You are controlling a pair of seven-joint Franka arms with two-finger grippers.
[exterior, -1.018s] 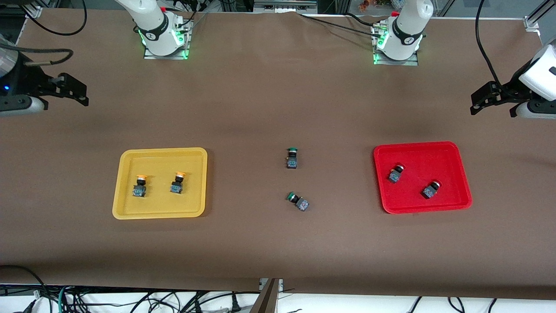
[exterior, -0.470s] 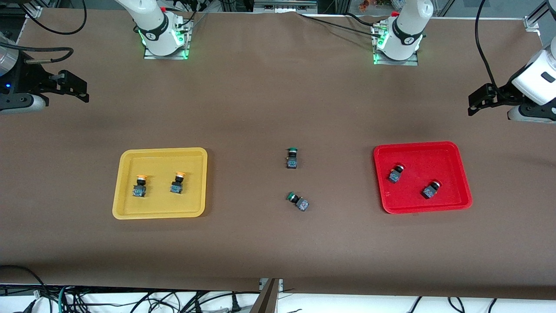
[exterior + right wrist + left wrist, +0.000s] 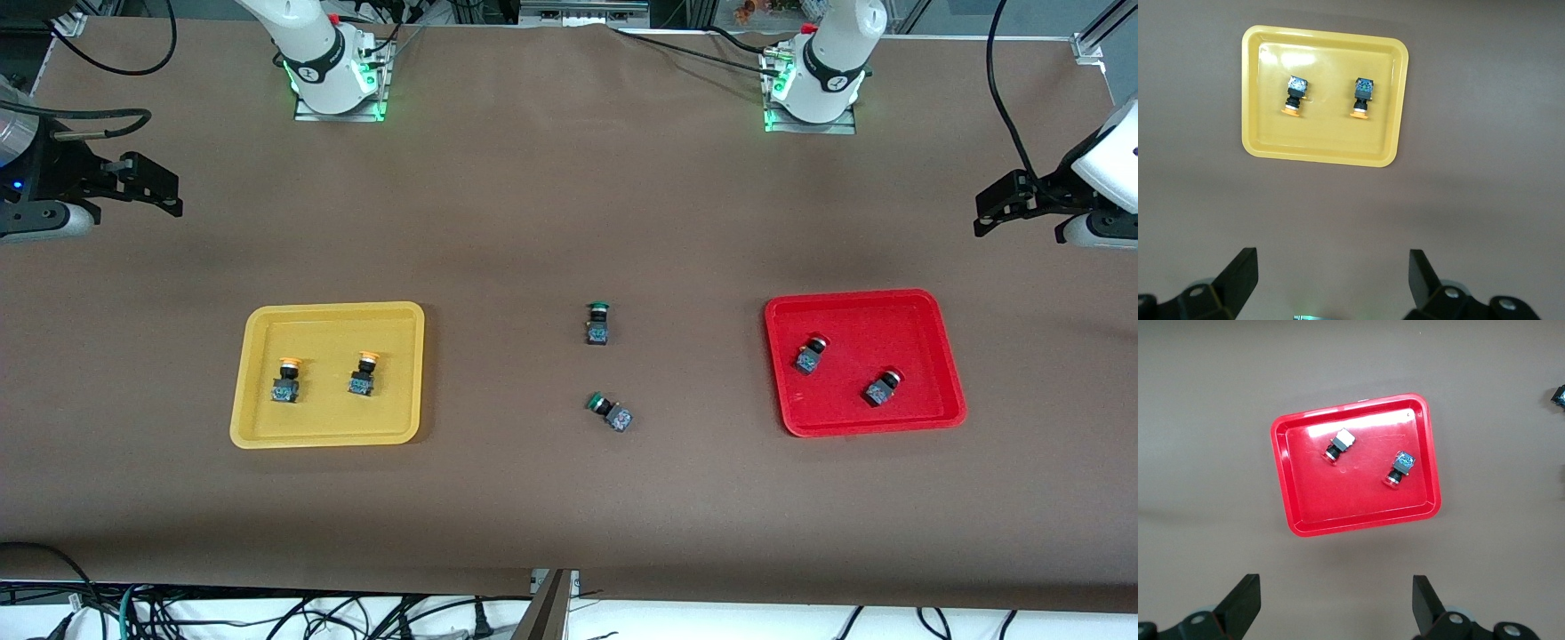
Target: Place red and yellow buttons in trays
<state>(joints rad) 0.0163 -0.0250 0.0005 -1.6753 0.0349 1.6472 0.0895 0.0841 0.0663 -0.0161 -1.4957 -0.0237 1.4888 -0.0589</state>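
Observation:
Two yellow-capped buttons (image 3: 286, 380) (image 3: 364, 373) lie in the yellow tray (image 3: 267, 427), also in the right wrist view (image 3: 1295, 97) (image 3: 1363, 98) (image 3: 1258, 143). Two red-capped buttons (image 3: 810, 354) (image 3: 882, 388) lie in the red tray (image 3: 925, 307), also in the left wrist view (image 3: 1339, 445) (image 3: 1399, 468) (image 3: 1288, 493). My right gripper (image 3: 156, 191) is open and empty, raised over the table's edge at the right arm's end. My left gripper (image 3: 1000, 206) is open and empty, raised over the left arm's end.
Two green-capped buttons (image 3: 597, 322) (image 3: 609, 412) lie on the brown table between the two trays. The arm bases (image 3: 333, 76) (image 3: 813, 84) stand along the edge farthest from the front camera.
My left gripper has drifted a little toward the table's end and slightly down in the front view. My right gripper has shifted only slightly. The buttons and trays have not moved.

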